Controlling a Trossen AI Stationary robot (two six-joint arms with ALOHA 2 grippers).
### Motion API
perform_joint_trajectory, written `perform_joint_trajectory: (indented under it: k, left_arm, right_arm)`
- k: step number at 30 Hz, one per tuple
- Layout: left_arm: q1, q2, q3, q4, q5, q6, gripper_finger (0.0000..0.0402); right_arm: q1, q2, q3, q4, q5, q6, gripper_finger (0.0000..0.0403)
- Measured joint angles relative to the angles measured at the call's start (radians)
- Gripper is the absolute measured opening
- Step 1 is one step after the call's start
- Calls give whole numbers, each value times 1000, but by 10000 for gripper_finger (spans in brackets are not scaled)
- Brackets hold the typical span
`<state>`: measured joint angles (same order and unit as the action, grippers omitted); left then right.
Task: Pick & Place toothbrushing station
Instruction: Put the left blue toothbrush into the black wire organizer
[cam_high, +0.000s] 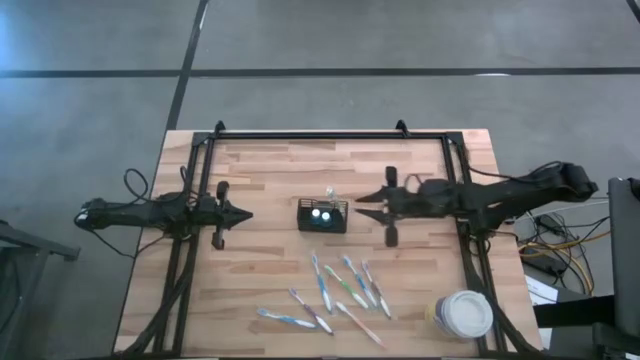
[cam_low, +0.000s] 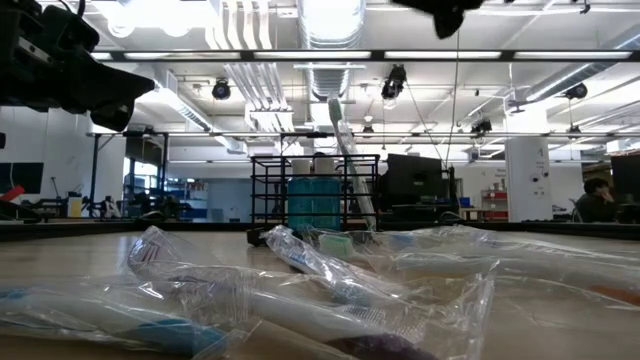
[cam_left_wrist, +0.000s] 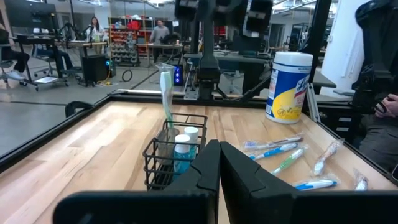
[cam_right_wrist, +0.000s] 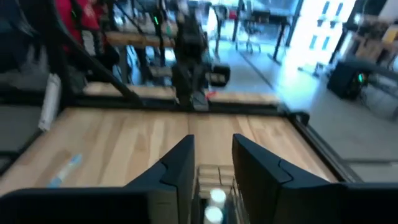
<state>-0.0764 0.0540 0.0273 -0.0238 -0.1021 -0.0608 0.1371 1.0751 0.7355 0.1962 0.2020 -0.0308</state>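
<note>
1. Toothbrushing station (cam_high: 323, 216) sat mid-table, upright, between both arms, holding a toothbrush (cam_left_wrist: 166, 93) standing upright and two small white-capped bottles (cam_left_wrist: 183, 144).
2. Left gripper (cam_high: 240, 213) was left of the caddy, apart from it, fingers nearly closed with only a thin slit, holding nothing.
3. Right gripper (cam_high: 362, 212) was just beside the caddy's right side, fingers parted a little, empty.
4. Wrapped toothbrushes (cam_high: 340, 290) lay scattered on the table's (cam_high: 260, 170) near half.
5. Round white-lidded tub (cam_high: 465, 313) stood at the near right corner.
</note>
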Motion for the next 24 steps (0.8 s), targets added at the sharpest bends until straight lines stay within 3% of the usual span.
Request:
perform_joint_trajectory:
  k: [13, 19, 24]
  left_arm:
    - [0, 3, 0, 2, 0, -34, 12]
    - [0, 3, -1, 6, -1, -39, 12]
    - [0, 3, -1, 6, -1, -59, 12]
  right_arm:
    - [147, -228, -73, -222, 167, 60, 12]
    - [172, -267, -134, -217, 168, 79, 8]
    - [165, -378, -245, -133, 173, 79, 8]
